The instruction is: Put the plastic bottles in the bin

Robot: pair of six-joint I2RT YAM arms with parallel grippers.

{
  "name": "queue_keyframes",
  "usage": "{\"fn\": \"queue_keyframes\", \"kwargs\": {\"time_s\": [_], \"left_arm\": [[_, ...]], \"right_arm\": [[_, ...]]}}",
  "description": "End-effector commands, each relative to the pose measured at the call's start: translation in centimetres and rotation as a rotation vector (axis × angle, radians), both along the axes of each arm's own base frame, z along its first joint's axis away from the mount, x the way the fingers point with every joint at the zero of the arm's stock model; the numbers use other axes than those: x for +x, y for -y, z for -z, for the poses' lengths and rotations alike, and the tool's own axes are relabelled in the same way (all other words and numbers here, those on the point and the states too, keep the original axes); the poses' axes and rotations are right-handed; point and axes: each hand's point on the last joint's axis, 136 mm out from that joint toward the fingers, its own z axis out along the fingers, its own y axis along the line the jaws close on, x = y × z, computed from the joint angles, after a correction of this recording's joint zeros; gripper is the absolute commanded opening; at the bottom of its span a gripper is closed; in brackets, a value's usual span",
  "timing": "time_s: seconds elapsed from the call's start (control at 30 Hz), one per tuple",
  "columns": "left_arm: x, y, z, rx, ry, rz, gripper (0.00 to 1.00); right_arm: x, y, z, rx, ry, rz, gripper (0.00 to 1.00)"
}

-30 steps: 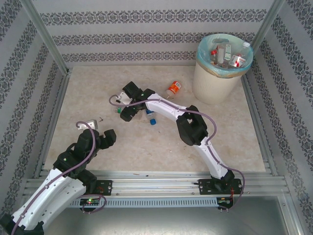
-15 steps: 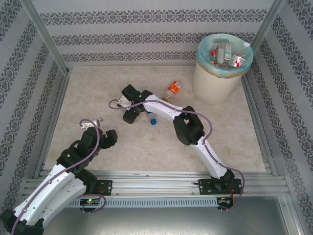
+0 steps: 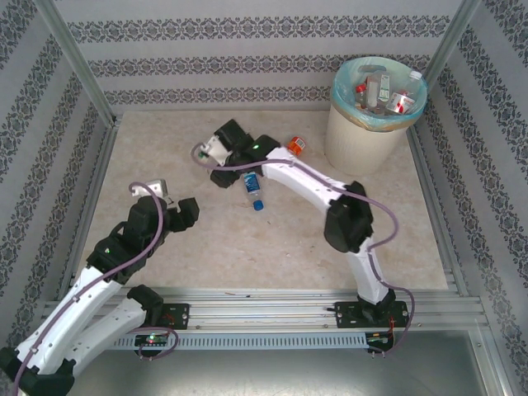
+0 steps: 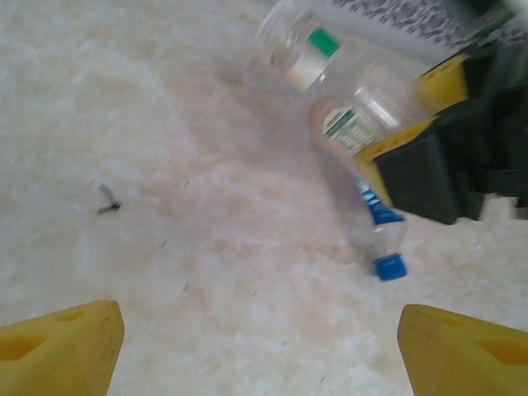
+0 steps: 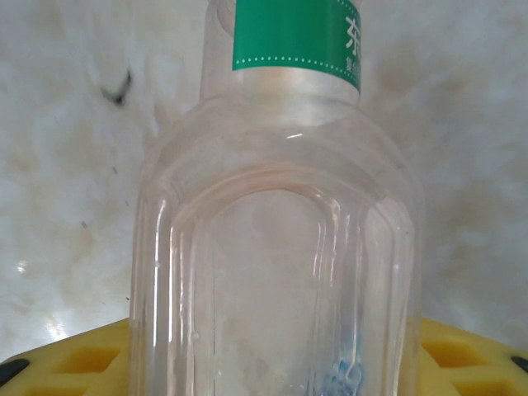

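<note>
The right gripper [image 4: 394,115] has its yellow pads pinching a green-labelled bottle [image 5: 276,247] across the body. The bottle is tilted and appears lifted off the table [image 3: 157,140], over the left part of the far half. The left gripper [image 4: 262,351] has its fingers spread wide with nothing between them, toward the near left corner.

Bottles outside the bin: 3.
1. The held one.
2. A blue-capped bottle [image 3: 254,191], on its side near the table's middle, just beside the right arm [image 3: 309,188].
3. An orange-labelled bottle [image 3: 295,146], on its side toward the far edge, between that arm and the bin [image 3: 355,144], partly hidden by the arm.

Bins: 1. It stands in the far right corner, with a cream wall and a light blue-green liner over the rim. At least four bottles are heaped inside, two with red labels. The exact number cannot be told.

Held bottle: clear, colourless, panelled body, rounded shoulders, green band with white print at the neck. Cap cannot be told.

There is one small dark speck [image 4: 107,202] on the table.
</note>
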Motion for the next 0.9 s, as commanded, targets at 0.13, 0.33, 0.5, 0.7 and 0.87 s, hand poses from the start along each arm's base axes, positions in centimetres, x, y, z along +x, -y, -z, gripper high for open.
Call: {"fn": "queue_keyframes", "kwargs": {"time_s": [0.13,0.33,0.5,0.7,0.87], "left_arm": [[5.3,7.2,-7.7,-0.112,0.148,0.245,0.80],[8.6,14.3,-12.7,-0.116,0.230,0.400,0.80],[10.5,19.8,-15.6,-0.122,0.285,0.506,0.80],[11.6,24.9,-15.6,-0.111,0.287,0.608,0.80],[11.5,28.1,-15.4,-0.127,0.281,0.673,0.80]], "right_arm": [[2.7,10.4,-13.9,0.167,0.191,0.256,0.52],[5.3,18.9,-20.5,0.275,0.301,0.462,0.50],[6.9,23.9,-23.0,0.335,0.344,0.581,0.48],[8.5,28.2,-25.1,0.387,0.405,0.679,0.46],[10.5,31.6,-25.8,0.390,0.455,0.772,0.44]]}}
